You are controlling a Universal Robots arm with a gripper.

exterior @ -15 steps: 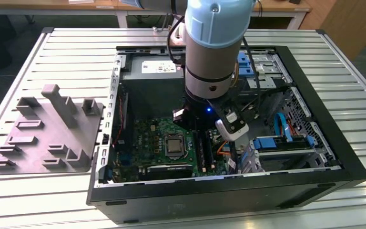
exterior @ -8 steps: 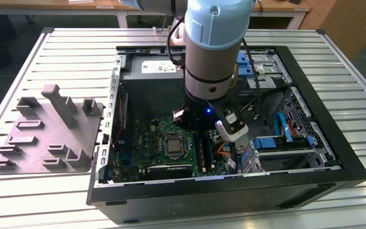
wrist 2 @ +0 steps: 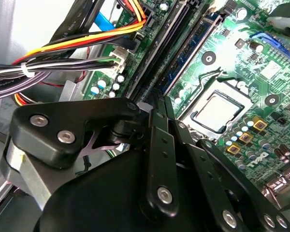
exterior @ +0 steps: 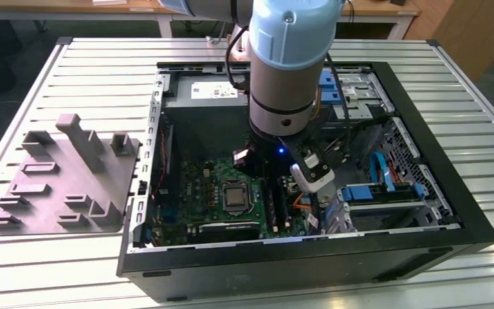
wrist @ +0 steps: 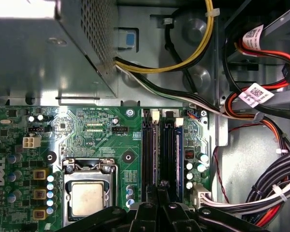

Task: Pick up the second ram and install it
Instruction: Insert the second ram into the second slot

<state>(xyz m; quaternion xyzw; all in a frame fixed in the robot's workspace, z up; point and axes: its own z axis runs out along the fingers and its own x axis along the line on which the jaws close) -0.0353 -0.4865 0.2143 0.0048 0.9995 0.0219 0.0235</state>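
I am at the seating step. My tool [wrist: 159, 199] is down inside the open computer case [exterior: 298, 261], right over the memory slots beside the processor socket [wrist: 87, 198]. Both wrist views show its fingers [wrist 2: 158, 145] drawn close together. As far as I can judge they are pinched on the near end of the second ram [wrist: 165, 162], which stands edge-on in line with a slot on the motherboard [wrist: 92, 125]. I cannot tell whether the stick is fully home or only resting in the slot mouth. The white latches [wrist: 155, 115] at the far end of the slots are no clear sign either way.

I judge that finishing calls for a straight push down along the slot, with the stick kept square so both ends go in evenly. The cable bundle [wrist: 275, 193] just beside the slots must stay clear of my linkage.

The case lies on its side near the middle of a slatted metal surface [exterior: 58, 270]. The power supply [exterior: 200, 96] sits at the case's far end. A grey tray [exterior: 58, 180] with upright posts lies near the surface's edge on the exterior view's left, apart from the case. Beyond the surface's far edge are wooden desks [exterior: 375, 13] and a dark floor
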